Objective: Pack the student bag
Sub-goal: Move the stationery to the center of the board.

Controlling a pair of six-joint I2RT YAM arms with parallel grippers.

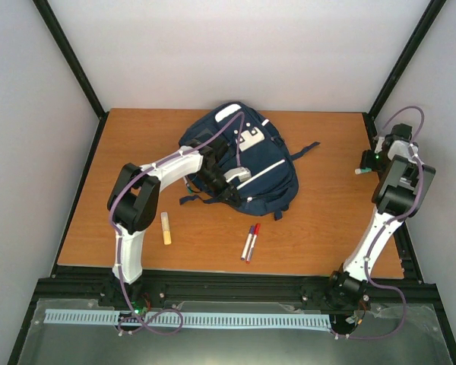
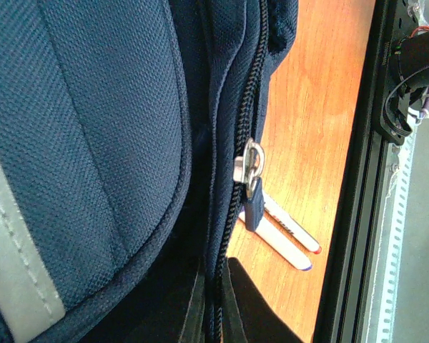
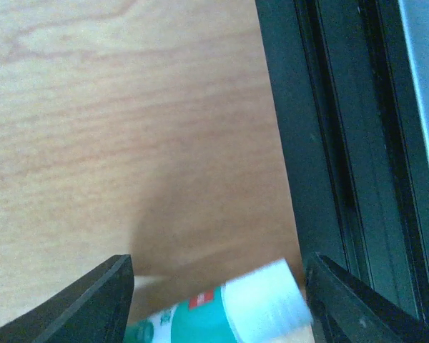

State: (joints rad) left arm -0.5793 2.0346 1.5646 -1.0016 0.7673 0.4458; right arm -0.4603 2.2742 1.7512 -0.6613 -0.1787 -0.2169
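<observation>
left hand (image 2: 216, 286) pinched narrow on zipper seam (image 2: 247, 107) of student bag (image 1: 270, 179) | right hand (image 3: 218, 286) wide, fingers either side of green-and-white tube (image 3: 236, 311) at counter (image 1: 327, 213) right edge | bag lying mid-counter | two markers (image 1: 251, 242) near its front

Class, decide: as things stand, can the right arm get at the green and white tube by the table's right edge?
Probably yes. The right gripper hangs open astride the tube, with nothing in between. The black rail beside it looks close but clear.
</observation>
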